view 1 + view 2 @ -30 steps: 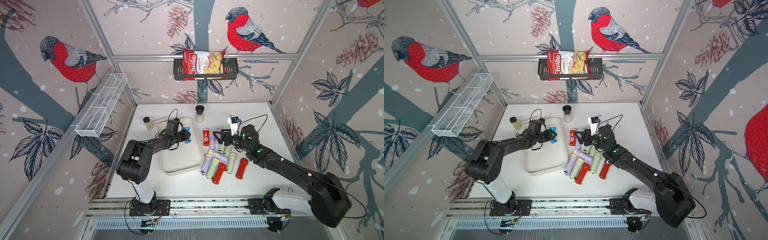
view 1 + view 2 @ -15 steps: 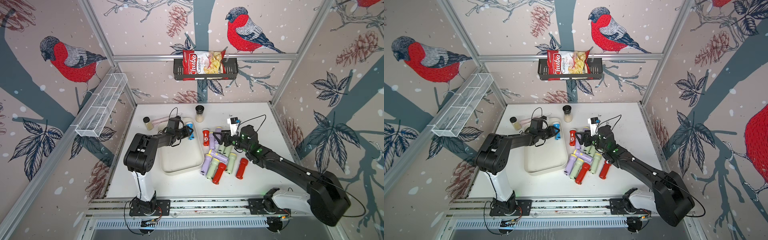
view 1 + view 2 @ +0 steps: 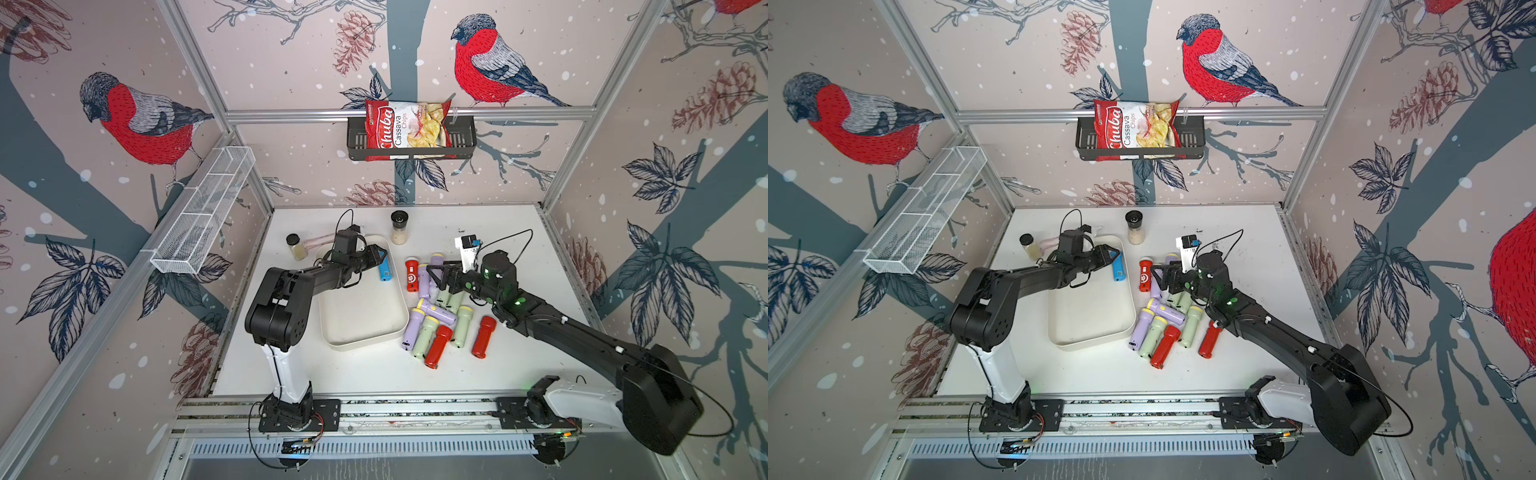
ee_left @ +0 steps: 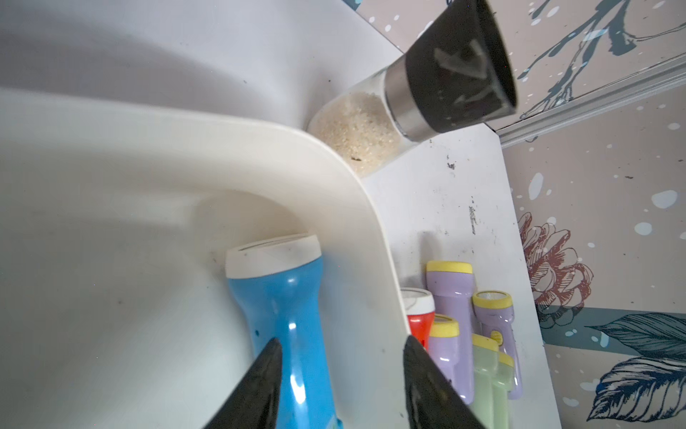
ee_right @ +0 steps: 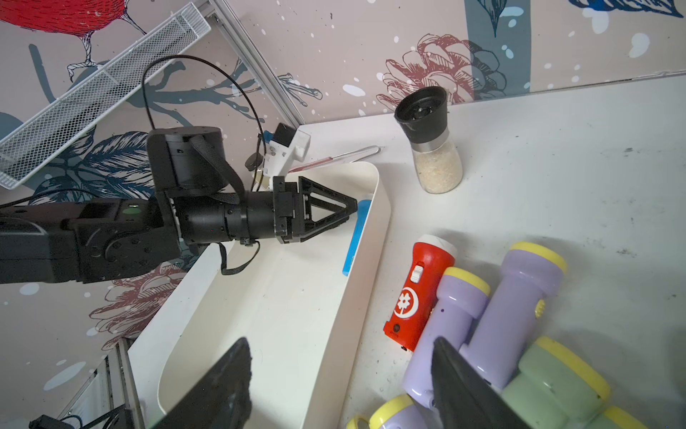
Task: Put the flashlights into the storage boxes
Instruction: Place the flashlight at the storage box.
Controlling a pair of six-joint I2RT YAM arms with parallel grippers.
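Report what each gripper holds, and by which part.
Nothing is held. The left gripper stands open above the blue flashlight, which lies in the tray; the right gripper is open and empty.

A lab robot cell. An aluminium frame (image 3: 409, 113) and bird-print panels (image 3: 291, 54) box in a white table (image 3: 374, 374). The arms' rail (image 3: 415, 409) sits at 6 o'clock.

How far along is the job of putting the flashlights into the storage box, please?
Done: one blue flashlight lies in the tray. In hand: nothing; the left gripper has its fingers open above that flashlight, and the right gripper hovers open over the pile. Left: every other flashlight, on the table beside the tray.
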